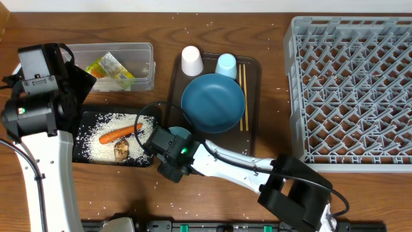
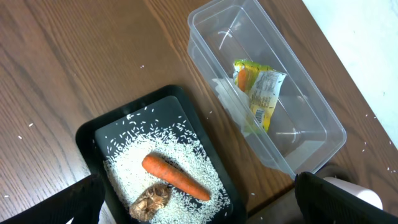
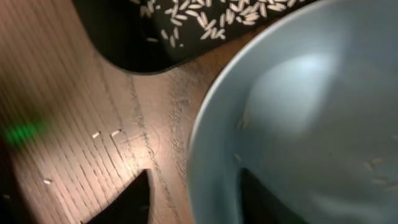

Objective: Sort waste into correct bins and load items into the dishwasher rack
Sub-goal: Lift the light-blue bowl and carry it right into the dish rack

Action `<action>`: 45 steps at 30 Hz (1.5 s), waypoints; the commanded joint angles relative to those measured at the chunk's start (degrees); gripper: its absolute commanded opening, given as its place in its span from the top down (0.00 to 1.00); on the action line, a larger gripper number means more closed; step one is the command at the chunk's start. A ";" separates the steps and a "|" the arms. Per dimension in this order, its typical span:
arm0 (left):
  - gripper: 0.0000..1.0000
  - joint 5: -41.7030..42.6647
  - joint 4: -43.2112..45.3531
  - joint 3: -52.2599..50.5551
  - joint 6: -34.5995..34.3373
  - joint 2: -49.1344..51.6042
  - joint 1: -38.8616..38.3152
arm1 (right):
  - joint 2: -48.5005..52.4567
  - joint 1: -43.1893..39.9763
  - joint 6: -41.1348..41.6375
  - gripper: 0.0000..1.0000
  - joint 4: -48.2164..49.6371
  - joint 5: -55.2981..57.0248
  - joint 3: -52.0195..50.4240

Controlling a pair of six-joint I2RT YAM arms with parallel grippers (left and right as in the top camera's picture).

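Note:
The orange carrot (image 1: 119, 134) (image 2: 174, 176) and the brown food lump (image 1: 121, 149) (image 2: 151, 200) lie on loose rice (image 1: 96, 145) (image 2: 155, 149) in the black tray (image 1: 84, 116) (image 2: 93, 127). The foil wrapper (image 1: 111, 69) (image 2: 261, 90) lies in the clear tub (image 1: 145, 51) (image 2: 323, 124). I cannot make out the tissue. My left gripper (image 1: 80, 82) (image 2: 199, 186) hangs open and empty above the black tray. My right gripper (image 1: 168, 138) (image 3: 196, 186) is open astride the rim of the light blue bowl (image 1: 179, 132) (image 3: 298, 112), one finger inside and one outside.
The brown serving tray (image 1: 251, 138) holds the dark blue plate (image 1: 212, 103), white cup (image 1: 191, 61) (image 2: 367, 196), light blue cup (image 1: 226, 64) and chopsticks (image 1: 243, 96). The grey dishwasher rack (image 1: 351, 90) fills the right side. Rice grains are scattered on the wooden table.

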 commanded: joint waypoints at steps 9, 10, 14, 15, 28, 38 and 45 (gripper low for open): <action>0.02 -0.92 -0.15 0.44 -0.13 -0.09 0.04 | -0.04 0.37 1.66 0.98 0.09 1.01 0.11; 0.02 -0.92 -0.15 0.44 -0.11 -0.09 0.04 | -0.07 0.37 1.90 0.99 0.09 1.01 0.15; 0.02 -0.92 -0.13 0.44 -0.11 -0.09 0.04 | -0.79 0.35 2.75 0.99 -0.33 0.31 0.81; 0.02 -0.92 -0.15 0.44 -0.13 -0.09 0.04 | -1.25 0.31 3.28 0.99 -0.63 0.22 1.18; 0.02 -0.92 -0.15 0.44 -0.13 -0.09 0.04 | -18.60 -5.53 7.67 0.99 -5.11 -0.52 3.80; 0.02 -0.92 -0.15 0.44 -0.11 -0.09 0.04 | -31.74 -24.00 7.96 0.99 -13.09 -1.38 3.80; 0.02 -0.92 -0.15 0.44 -0.11 -0.09 0.04 | -32.74 -47.58 2.71 0.99 -15.87 -16.37 3.74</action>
